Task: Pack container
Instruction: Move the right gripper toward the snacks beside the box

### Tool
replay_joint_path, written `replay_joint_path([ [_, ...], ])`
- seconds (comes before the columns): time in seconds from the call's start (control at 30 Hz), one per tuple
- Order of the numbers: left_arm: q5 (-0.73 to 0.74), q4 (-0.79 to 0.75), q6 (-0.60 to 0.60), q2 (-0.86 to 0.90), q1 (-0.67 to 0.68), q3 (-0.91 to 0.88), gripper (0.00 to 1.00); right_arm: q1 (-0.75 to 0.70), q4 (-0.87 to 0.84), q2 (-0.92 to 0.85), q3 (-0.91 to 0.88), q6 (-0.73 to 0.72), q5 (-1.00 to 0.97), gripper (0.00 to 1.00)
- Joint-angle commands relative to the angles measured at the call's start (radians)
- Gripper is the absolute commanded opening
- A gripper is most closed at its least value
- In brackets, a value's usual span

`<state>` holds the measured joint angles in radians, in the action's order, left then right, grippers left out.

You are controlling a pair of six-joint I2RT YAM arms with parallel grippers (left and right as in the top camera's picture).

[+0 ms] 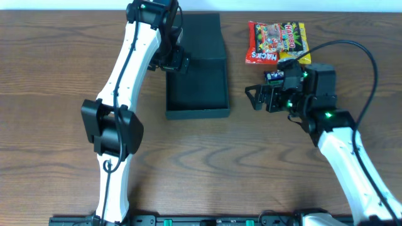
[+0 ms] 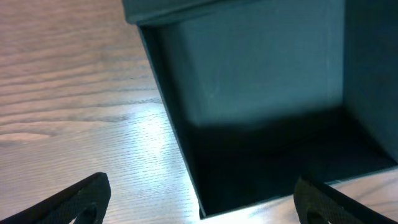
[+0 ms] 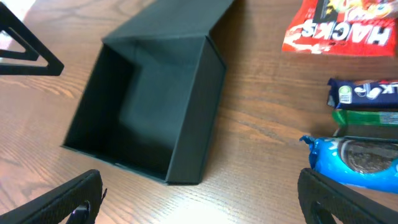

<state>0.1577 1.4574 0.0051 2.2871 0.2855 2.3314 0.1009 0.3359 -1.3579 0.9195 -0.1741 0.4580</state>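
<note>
The container is a dark, low-walled box with nothing in it, its flap lid folded back on the far side. My left gripper hovers over its left wall near the back. In the left wrist view one corner of the container lies between the spread fingertips of the left gripper, which is open. My right gripper is open above bare wood just right of the container, with nothing between the fingers of the right gripper.
A red snack packet and a yellow-black one lie at the back right. Close to my right fingers are a dark blue bar, a green packet and a bright blue packet. The left arm crosses the left half.
</note>
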Motion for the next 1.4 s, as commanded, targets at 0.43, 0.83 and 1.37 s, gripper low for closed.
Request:
replay_joint_path([
  [0.43, 0.05, -0.093, 0.043, 0.043, -0.05, -0.195, 0.87, 0.09, -0.097, -0.115, 0.021, 0.014, -0.017, 0.99],
  [0.83, 0.015, -0.161, 0.034, 0.043, -0.041, -0.339, 0.26, 0.09, -0.097, -0.115, 0.059, 0.013, -0.016, 0.99],
  [1.37, -0.021, -0.12, -0.053, 0.042, -0.017, -0.355, 0.06, 0.069, -0.002, -0.114, 0.186, 0.034, -0.043, 0.99],
])
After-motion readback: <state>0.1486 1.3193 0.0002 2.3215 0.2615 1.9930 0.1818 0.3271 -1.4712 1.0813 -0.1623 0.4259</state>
